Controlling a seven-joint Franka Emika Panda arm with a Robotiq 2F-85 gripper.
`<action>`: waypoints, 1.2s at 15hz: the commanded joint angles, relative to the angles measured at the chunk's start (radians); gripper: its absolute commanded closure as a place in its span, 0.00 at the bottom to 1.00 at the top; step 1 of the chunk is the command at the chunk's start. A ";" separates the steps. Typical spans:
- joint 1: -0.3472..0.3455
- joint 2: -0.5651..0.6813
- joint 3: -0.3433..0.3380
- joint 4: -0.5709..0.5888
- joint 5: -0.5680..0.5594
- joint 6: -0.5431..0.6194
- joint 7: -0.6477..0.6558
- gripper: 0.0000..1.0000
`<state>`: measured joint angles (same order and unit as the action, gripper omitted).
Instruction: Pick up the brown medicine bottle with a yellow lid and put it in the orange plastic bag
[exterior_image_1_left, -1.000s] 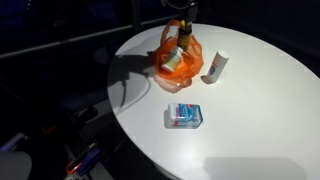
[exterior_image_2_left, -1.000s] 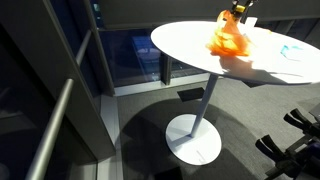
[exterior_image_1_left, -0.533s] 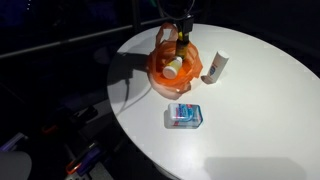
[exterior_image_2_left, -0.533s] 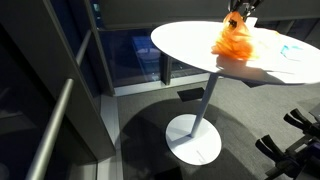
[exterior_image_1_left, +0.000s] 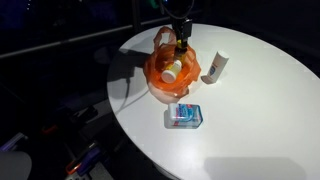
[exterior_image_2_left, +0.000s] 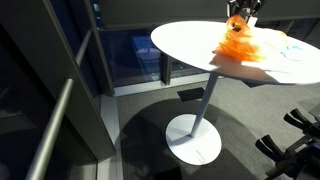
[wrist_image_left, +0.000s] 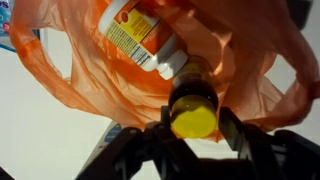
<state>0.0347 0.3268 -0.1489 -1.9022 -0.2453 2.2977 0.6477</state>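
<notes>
My gripper (wrist_image_left: 194, 132) is opening around the brown medicine bottle (wrist_image_left: 194, 84), and the bottle's yellow lid (wrist_image_left: 193, 119) faces the wrist camera. The bottle is in the open mouth of the orange plastic bag (wrist_image_left: 70, 70). A white-capped bottle with an orange and white label (wrist_image_left: 140, 35) lies inside the bag. In an exterior view the gripper (exterior_image_1_left: 182, 30) is letting go of the brown bottle (exterior_image_1_left: 182, 45) at the far side of the bag (exterior_image_1_left: 160, 75) on the round white table (exterior_image_1_left: 260, 120). In an exterior view the bag (exterior_image_2_left: 238, 46) sits under the gripper (exterior_image_2_left: 241, 12).
A white tube (exterior_image_1_left: 217, 66) stands just beside the bag. A blue and white box (exterior_image_1_left: 184, 115) lies on the table nearer the camera. The table edge (exterior_image_2_left: 185, 47) stands on a single pedestal. Dark surroundings lie beyond the table.
The gripper has moved down with the brown bottle into the bag's mouth. The bag has spread wider and shifted a little on the table.
</notes>
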 joint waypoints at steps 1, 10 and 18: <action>-0.008 -0.020 -0.008 0.037 0.003 -0.068 -0.026 0.14; -0.091 -0.134 -0.009 0.043 0.046 -0.191 -0.288 0.00; -0.165 -0.162 -0.009 0.181 0.195 -0.497 -0.610 0.00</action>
<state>-0.1034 0.1563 -0.1661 -1.7957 -0.0917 1.9133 0.1139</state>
